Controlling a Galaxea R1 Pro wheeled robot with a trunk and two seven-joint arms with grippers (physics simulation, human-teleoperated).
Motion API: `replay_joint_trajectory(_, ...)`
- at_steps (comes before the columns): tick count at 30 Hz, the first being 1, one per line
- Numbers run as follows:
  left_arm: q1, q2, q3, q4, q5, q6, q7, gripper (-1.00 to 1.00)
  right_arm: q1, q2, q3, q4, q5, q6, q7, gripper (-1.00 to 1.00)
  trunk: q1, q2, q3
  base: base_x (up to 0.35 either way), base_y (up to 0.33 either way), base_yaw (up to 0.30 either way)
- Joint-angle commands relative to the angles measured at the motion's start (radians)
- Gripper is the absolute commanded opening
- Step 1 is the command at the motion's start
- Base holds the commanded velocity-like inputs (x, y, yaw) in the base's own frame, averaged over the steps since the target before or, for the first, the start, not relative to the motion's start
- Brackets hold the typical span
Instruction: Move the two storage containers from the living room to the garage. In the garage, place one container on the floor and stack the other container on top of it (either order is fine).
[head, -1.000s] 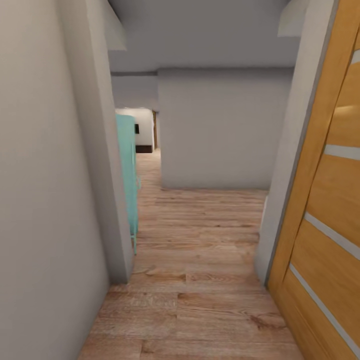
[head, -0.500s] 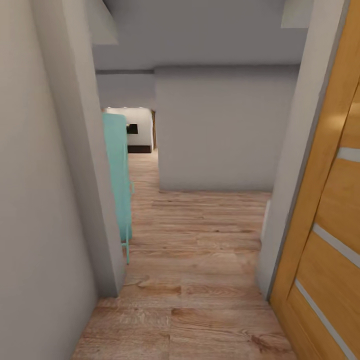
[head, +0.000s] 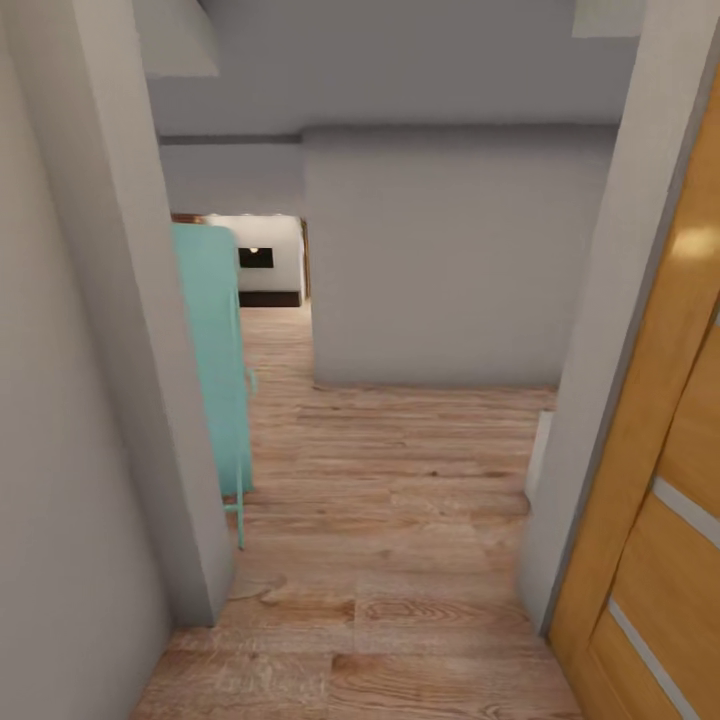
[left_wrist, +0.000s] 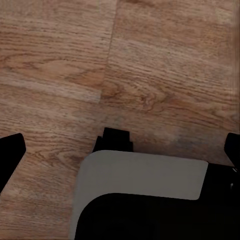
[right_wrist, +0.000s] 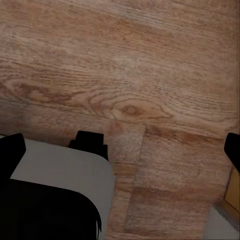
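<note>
The two storage containers are out of view. I am in a hallway with a light wood plank floor (head: 400, 520). In the left wrist view my left gripper (left_wrist: 120, 150) points down at the planks, its dark fingertips (left_wrist: 11, 150) far apart at the picture's edges, with nothing between them. My right gripper (right_wrist: 122, 150) hangs the same way in the right wrist view, open and empty over the wood, one fingertip (right_wrist: 12, 150) showing at each side edge. A grey and black part of my own body (left_wrist: 142, 190) lies under each gripper.
A wooden door with pale strips (head: 660, 480) stands close on the right. A grey wall corner (head: 150, 400) is close on the left, with a teal board (head: 212, 360) behind it. A grey wall (head: 450, 260) blocks straight ahead. A passage leads past it to a lit room (head: 265, 255).
The whole head view has shifted: the camera has moved forward along the hallway, so the left wall corner, teal board and door now sit nearer and further toward the picture's edges.
</note>
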Motion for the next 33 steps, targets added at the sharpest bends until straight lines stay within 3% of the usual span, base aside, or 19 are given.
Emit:
replay_joint_trajectory(1,0.000,0.000,-0.008,0.000,0.009,0.000,0.000,1.00,-0.001,0.000,0.008,0.003,-0.010,-0.006,0.001,1.00,0.001,0.000,-0.001,0.327,-0.023,0.000)
replay_joint_trajectory(33,0.000,-0.001,-0.008,0.001,0.007,-0.006,0.000,1.00,-0.001,0.021,-0.004,0.003,-0.016,-0.008,0.002,1.00,0.001,0.000,-0.001,0.327,-0.001,0.000)
